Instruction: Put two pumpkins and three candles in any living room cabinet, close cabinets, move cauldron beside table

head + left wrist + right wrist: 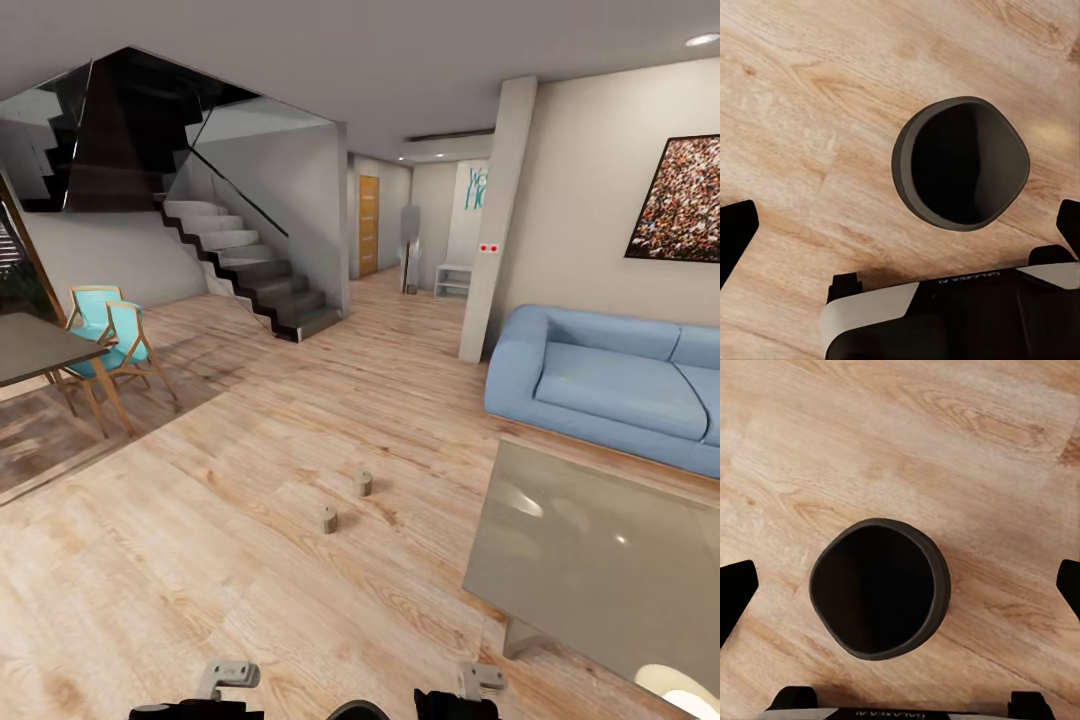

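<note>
Overhead, two candles (345, 501) are standing on the floor (200, 560) — wrist cameras are showing part of the robot's own body between wide-open, empty grippers.

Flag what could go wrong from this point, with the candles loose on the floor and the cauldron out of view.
1. Two candles stand on the floor ahead; driving forward could knock or roll them.
2. The cauldron is out of view; a turn might bump it.
3. The glass coffee table is close on the right, so swinging that way risks a collision.
</note>
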`<state>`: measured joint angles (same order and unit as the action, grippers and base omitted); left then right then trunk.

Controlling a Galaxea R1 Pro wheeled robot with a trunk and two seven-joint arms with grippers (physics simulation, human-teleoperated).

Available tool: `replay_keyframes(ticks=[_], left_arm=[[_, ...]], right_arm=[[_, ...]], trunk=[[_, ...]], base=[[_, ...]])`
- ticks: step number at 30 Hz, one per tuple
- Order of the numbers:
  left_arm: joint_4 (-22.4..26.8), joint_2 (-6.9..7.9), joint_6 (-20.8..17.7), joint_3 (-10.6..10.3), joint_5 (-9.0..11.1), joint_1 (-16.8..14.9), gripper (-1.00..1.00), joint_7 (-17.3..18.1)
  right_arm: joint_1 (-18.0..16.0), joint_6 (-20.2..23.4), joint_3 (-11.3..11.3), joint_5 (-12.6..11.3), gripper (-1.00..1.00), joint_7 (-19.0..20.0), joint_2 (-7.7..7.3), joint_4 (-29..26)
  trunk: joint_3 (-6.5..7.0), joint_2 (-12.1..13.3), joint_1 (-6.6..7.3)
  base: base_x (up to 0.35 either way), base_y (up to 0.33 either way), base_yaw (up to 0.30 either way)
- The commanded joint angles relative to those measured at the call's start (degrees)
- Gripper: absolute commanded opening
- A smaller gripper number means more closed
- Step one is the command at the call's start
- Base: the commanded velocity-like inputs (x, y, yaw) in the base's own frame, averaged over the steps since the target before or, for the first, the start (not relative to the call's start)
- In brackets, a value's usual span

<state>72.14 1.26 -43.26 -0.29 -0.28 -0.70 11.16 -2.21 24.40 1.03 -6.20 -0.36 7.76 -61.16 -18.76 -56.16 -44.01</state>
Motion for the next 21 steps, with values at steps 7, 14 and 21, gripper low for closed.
replay_keyframes(ticks=[7,14,21], left_arm=[[-0.7,-0.11,-0.2,0.2,0.9,-0.7,1.00,0.0],[-7.7,-1.53,0.8,0.2,2.4,-4.5,1.00,-4.7],[-23.1,-3.46,7.9,0.2,2.3,-11.3,1.00,-7.9]], right_arm=[[-2.7,3.0,1.3,-1.2,1.00,-2.9,0.65,0.3],[-7.5,4.9,5.1,-1.4,1.00,-10.4,1.24,3.9],[-14.1,5.1,5.7,-1.7,1.00,-11.8,1.76,17.7]], trunk=[[-0.07,-0.1,-0.01],[-0.07,-0.1,-0.01],[-0.07,-0.1,-0.01]], base=[[0.000,0.000,0.000],[0.000,0.000,0.000],[0.000,0.000,0.000]])
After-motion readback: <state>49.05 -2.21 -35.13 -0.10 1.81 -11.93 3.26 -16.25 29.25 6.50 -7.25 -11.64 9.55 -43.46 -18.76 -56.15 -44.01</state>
